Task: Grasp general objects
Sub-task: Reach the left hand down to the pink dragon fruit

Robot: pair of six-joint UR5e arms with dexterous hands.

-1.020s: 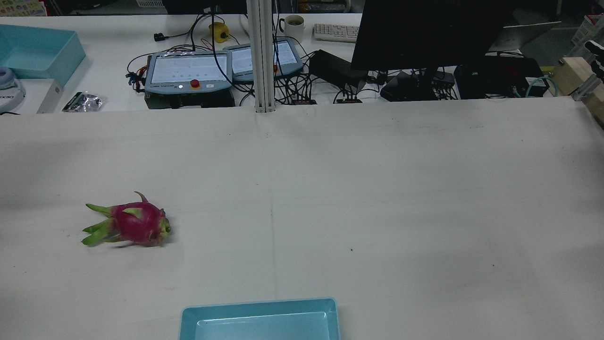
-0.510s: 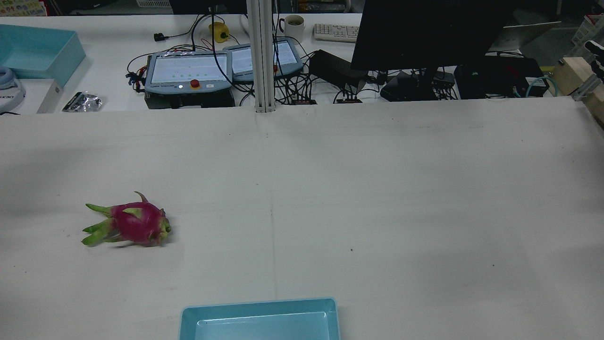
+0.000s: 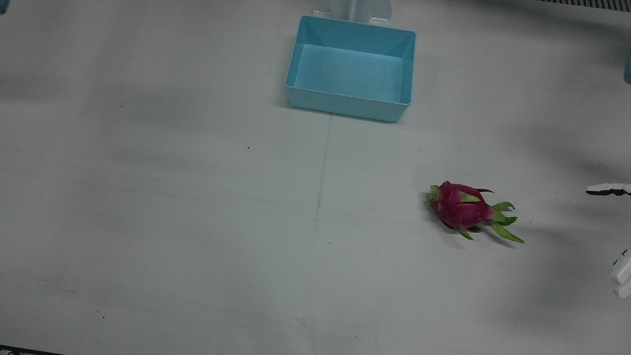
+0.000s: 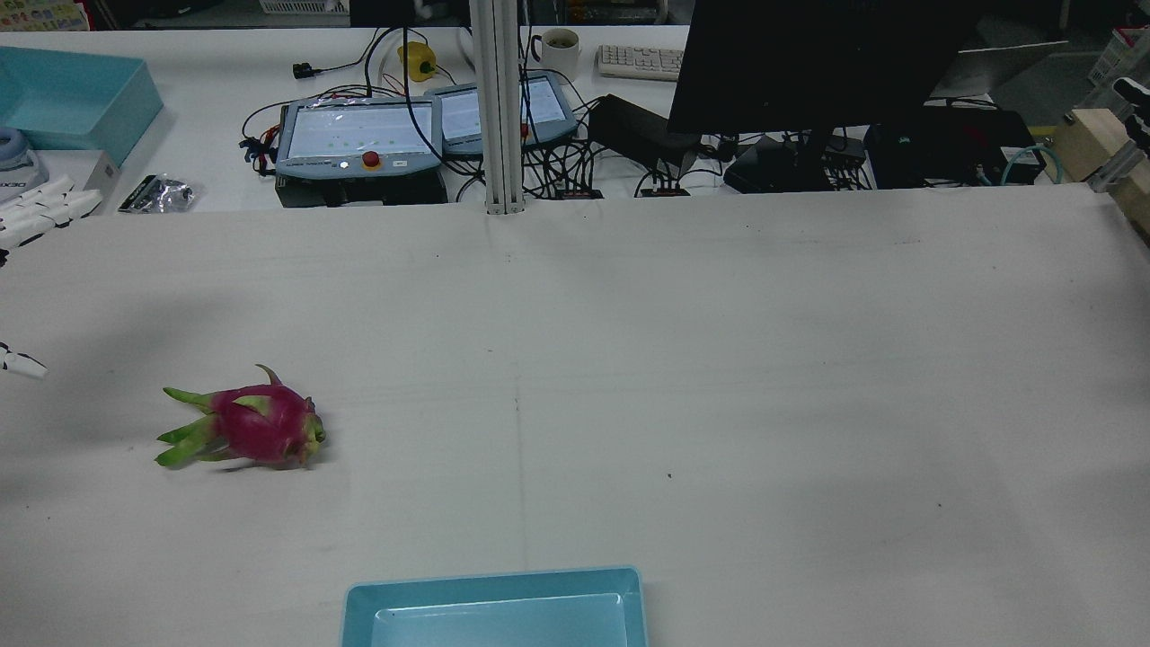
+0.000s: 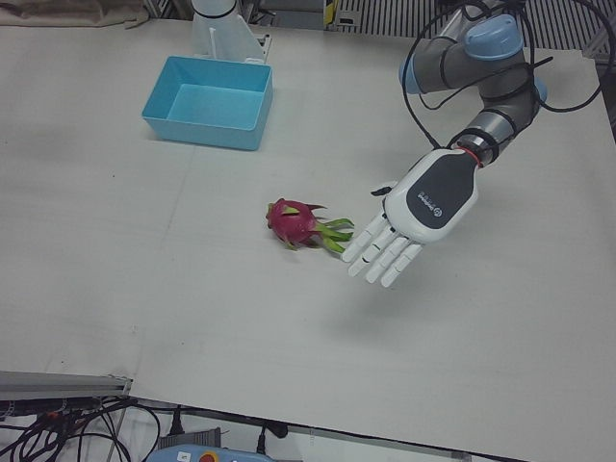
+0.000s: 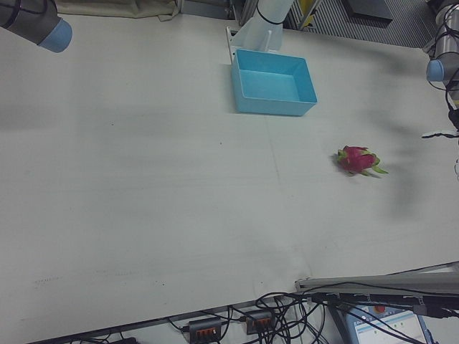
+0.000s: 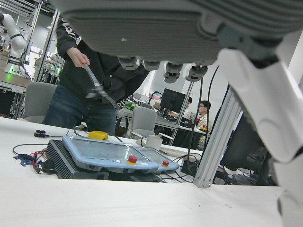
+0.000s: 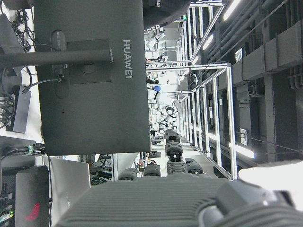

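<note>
A pink dragon fruit (image 3: pixel 463 209) with green scales lies on the white table, also in the rear view (image 4: pixel 247 427), left-front view (image 5: pixel 300 223) and right-front view (image 6: pixel 358 160). My left hand (image 5: pixel 414 217) is open and flat with its fingers spread. It hovers beside the fruit's leafy end without touching it. Only its fingertips (image 4: pixel 40 211) show at the rear view's left edge. My right hand (image 8: pixel 156 203) shows only in its own view, raised and facing a monitor's back, with its fingers apart and empty.
An empty light-blue bin (image 3: pixel 345 106) stands at the table's robot-side edge, near the middle (image 5: pixel 207 130). Teach pendants (image 4: pixel 359 139), cables and a monitor (image 4: pixel 809 63) sit beyond the far edge. The right arm's elbow (image 6: pixel 36 18) stays off to its own side.
The left hand's fingertips have come into the rear view at its left edge. The dragon fruit has not moved.
</note>
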